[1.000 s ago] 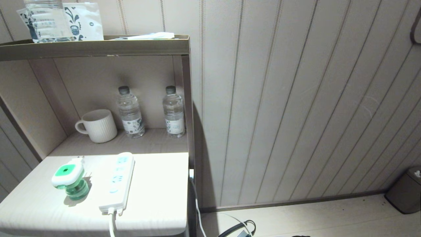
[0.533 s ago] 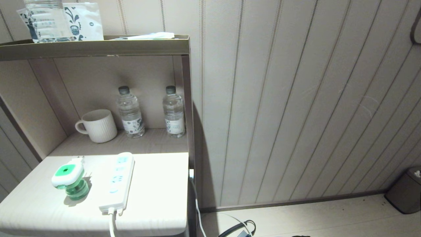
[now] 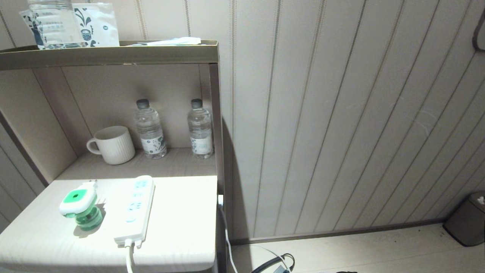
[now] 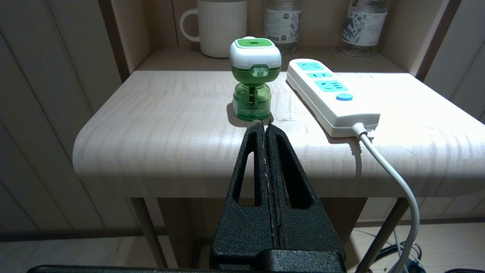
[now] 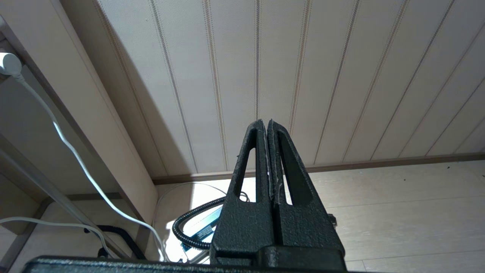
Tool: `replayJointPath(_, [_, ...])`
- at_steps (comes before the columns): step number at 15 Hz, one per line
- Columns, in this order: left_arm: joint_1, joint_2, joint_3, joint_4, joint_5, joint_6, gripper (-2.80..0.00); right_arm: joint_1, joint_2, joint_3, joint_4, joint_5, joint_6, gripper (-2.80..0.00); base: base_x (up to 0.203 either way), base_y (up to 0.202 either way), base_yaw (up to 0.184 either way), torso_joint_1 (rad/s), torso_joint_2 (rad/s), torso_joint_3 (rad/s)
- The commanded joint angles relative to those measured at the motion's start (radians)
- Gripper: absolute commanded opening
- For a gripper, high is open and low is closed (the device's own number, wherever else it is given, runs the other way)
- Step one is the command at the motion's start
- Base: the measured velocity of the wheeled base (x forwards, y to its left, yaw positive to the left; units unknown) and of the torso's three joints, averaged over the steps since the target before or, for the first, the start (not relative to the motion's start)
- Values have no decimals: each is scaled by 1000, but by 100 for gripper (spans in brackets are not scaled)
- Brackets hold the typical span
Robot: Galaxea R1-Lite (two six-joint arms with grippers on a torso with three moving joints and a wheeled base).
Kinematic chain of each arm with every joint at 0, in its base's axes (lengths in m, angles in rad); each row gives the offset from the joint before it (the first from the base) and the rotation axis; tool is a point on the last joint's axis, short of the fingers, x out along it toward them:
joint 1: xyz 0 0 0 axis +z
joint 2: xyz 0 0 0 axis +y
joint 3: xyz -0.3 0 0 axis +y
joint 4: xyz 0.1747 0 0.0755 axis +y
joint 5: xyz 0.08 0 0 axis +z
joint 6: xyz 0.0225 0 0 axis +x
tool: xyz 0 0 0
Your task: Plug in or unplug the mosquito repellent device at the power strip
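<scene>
Green-topped mosquito repellent device (image 4: 254, 77) stands unplugged on the side table (image 4: 151, 125), just beside the power strip (image 4: 330, 94). Left gripper (image 4: 265, 129) and right gripper (image 5: 264, 125) both sit pinched closed, empty. Approaching without spreading would likely topple the top-heavy bottle

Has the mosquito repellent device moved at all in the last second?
No. In the head view the mosquito repellent device stands upright in the same spot, just left of the power strip, not plugged in.
</scene>
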Motion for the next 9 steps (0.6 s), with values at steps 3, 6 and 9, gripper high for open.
replayJointPath(3, [0,2,0,-1,0,-1,-280,1,1,0,1,0,0,-280,0,0,0,0,0,0])
replayJointPath(6, [0,2,0,-1,0,-1,-280,0,1,0,1,0,0,-280,0,0,0,0,0,0])
replayJointPath(9, [0,2,0,-1,0,-1,-280,0,1,0,1,0,0,-280,0,0,0,0,0,0])
